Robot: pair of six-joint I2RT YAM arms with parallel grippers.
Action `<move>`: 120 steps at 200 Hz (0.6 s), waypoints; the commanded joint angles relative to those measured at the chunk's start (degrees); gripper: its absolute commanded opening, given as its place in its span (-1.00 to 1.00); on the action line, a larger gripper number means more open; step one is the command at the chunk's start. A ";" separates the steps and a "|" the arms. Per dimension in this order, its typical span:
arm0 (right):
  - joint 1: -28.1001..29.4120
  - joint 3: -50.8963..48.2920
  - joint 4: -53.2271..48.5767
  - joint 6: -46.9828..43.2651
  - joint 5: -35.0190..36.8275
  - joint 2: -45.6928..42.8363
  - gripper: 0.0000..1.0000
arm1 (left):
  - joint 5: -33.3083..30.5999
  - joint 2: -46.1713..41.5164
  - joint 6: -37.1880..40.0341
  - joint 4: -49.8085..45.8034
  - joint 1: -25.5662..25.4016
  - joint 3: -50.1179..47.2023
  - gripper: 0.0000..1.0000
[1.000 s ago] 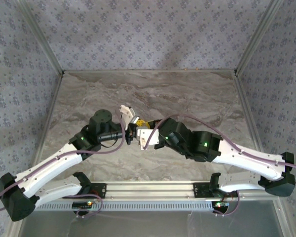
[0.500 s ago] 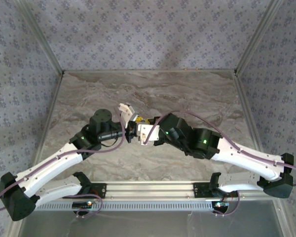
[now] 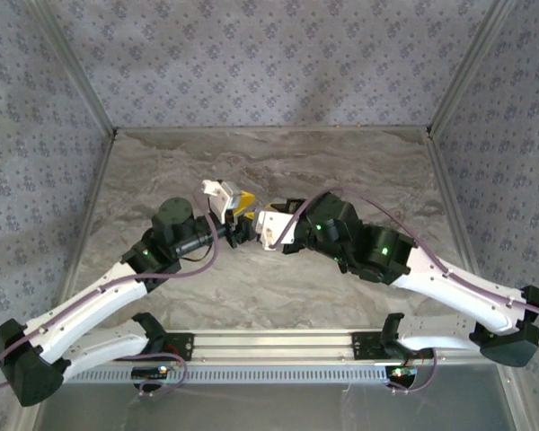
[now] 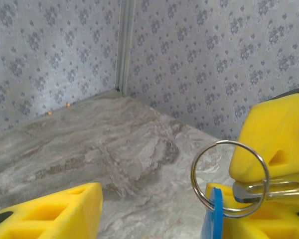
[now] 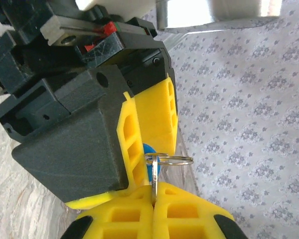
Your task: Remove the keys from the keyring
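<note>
A steel keyring [image 4: 228,178] hangs in the air with the keys on it, a bright-blue piece [image 4: 213,215] dangling at its bottom. My right gripper [image 5: 153,199] is shut, and its yellow pads [image 4: 276,139] clamp the flat silver blade [image 4: 269,189] of the bunch that sits on the ring. From the right wrist the keyring [image 5: 170,160] juts out sideways with the blue piece [image 5: 148,152] beside it. My left gripper [image 4: 152,201] is open, nothing between its fingers [image 4: 50,211], and the ring lies toward its right side. From above, the left gripper [image 3: 226,203] and the right gripper [image 3: 264,226] meet mid-table.
The marble tabletop [image 3: 278,166] is ringed by patterned cloth walls [image 3: 269,63] with metal corner posts [image 4: 123,47]. Both arms angle inward from the near rail [image 3: 269,341]. Two small orange specks [image 4: 59,109] lie by the far wall.
My left gripper's jaws have opened and it has shifted up and left, letting go of the bunch. The right gripper stays shut on the blade and has moved slightly toward the far side.
</note>
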 commanded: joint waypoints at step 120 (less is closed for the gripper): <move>-5.75 3.26 7.74 5.05 -5.45 3.94 -1.00 | 15.88 -3.40 4.93 6.26 -5.15 0.21 0.60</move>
